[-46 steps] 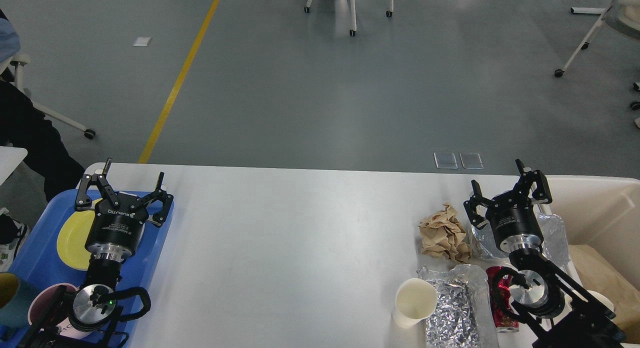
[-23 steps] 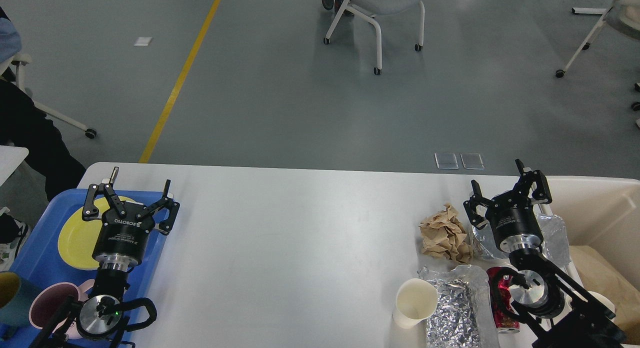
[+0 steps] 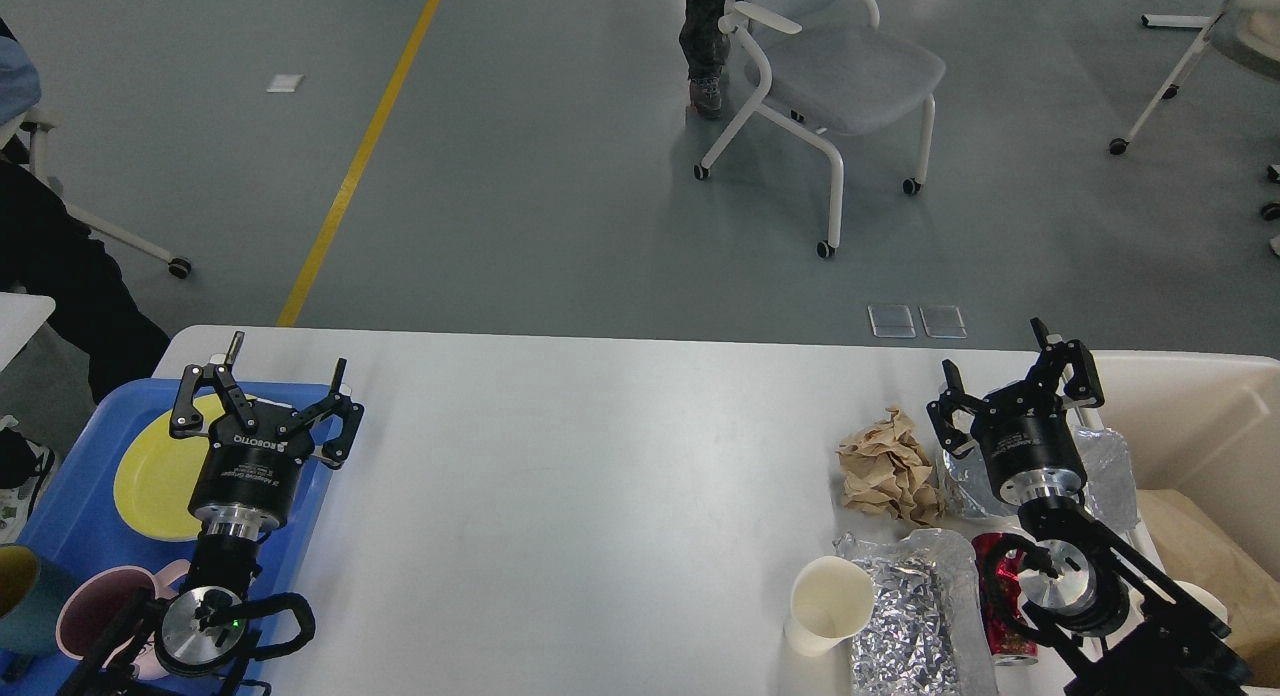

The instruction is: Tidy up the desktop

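Note:
The white desktop (image 3: 580,476) spans the view. At its right lie a crumpled brown paper ball (image 3: 888,466), crinkled foil (image 3: 915,616), a white paper cup (image 3: 828,606) and a red can (image 3: 1000,601), partly hidden by my right arm. Another foil piece (image 3: 1100,466) lies behind my right gripper (image 3: 1000,376), which stands open and empty just right of the paper ball. My left gripper (image 3: 285,381) is open and empty over the right edge of the blue tray (image 3: 75,516).
The tray holds a yellow plate (image 3: 155,476), a pink mug (image 3: 95,616) and a teal cup (image 3: 20,596). A beige bin (image 3: 1200,406) with brown paper inside stands at the right edge. A grey chair (image 3: 830,76) and a person's legs are on the floor beyond.
My left gripper has barely moved, staying over the tray's right edge. A chair and a person have moved into view beyond the table. The right arm is still.

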